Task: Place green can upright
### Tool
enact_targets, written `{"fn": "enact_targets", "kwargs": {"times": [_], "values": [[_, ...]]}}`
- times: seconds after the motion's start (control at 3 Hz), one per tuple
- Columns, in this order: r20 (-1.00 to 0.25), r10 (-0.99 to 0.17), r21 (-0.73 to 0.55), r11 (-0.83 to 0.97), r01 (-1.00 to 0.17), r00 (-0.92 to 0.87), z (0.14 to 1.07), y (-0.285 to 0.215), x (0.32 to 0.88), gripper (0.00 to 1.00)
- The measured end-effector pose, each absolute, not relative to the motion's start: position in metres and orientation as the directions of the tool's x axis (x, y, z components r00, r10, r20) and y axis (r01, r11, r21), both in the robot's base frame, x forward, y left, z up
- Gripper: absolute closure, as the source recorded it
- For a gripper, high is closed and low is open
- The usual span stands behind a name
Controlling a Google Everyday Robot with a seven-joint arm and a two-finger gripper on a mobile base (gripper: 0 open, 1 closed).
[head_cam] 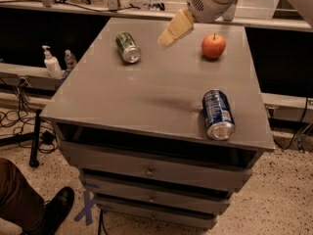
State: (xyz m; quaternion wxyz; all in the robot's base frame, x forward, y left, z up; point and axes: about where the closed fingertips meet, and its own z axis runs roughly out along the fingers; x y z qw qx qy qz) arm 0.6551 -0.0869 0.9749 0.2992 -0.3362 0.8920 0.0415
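The green can (127, 47) lies on its side at the back left of the grey cabinet top (146, 92), its silver end facing the front. My gripper (168, 34) hangs above the cabinet top at the back middle, to the right of the green can and apart from it. Its cream fingers (174, 28) point down and to the left with nothing between them. The white arm reaches in from the top right.
A blue-and-white can (218, 114) lies on its side near the front right edge. A red apple (213, 46) sits at the back right. A soap dispenser (51, 62) stands on a ledge left of the cabinet. A person's shoe (54, 210) is at the bottom left.
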Motion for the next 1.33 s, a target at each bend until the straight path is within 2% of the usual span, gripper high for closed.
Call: {"fn": "enact_targets", "kwargs": {"times": [0.67, 1.33], "values": [[-0.573, -0.551, -0.095, 0.780, -0.618, -0.607, 0.974, -0.073, 0.668, 0.00], [-0.593, -0.445, 0.017, 0.826, -0.563, -0.671, 0.962, -0.003, 0.724, 0.00]]}}
